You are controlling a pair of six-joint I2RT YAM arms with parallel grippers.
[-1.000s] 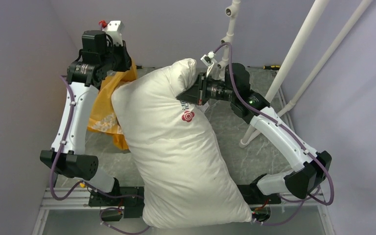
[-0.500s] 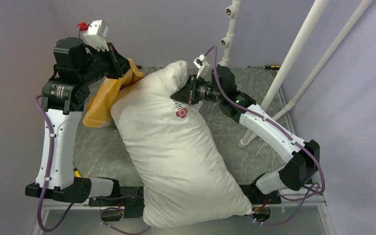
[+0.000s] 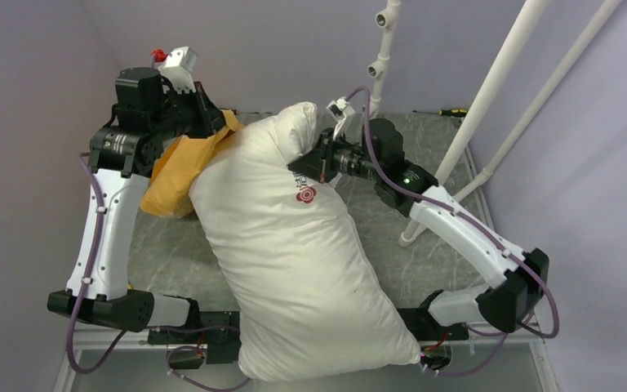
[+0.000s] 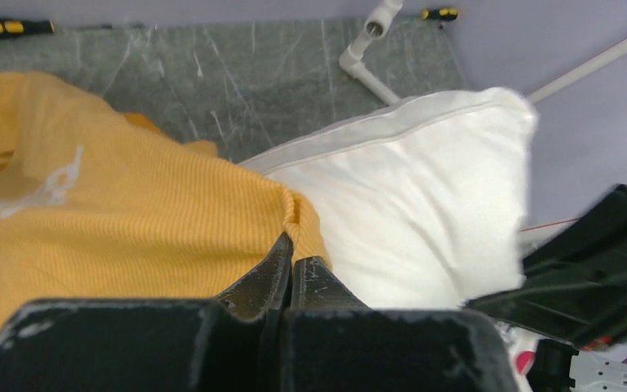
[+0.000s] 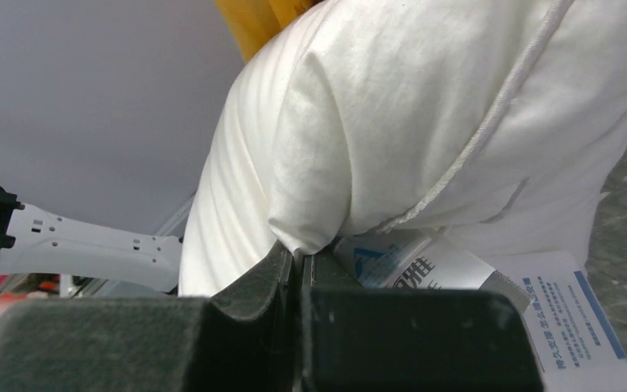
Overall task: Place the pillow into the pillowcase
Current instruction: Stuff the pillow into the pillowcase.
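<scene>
Since the earlier frame the left gripper (image 4: 290,260), closed on the hem of the pillowcase (image 3: 181,167), was carried toward the pillow (image 3: 294,253) at the far left corner of the worktop (image 3: 437,253). The right gripper (image 5: 298,255) is clamped on the pillow's far end; the hem should be drawn over it.

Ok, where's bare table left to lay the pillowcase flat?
Bare table shows right of the pillow, up to the white pipes, and near-left between the pillow and the left arm, below the pillowcase. The far-left corner is crowded: pillowcase and pillow top bunch together there.
</scene>
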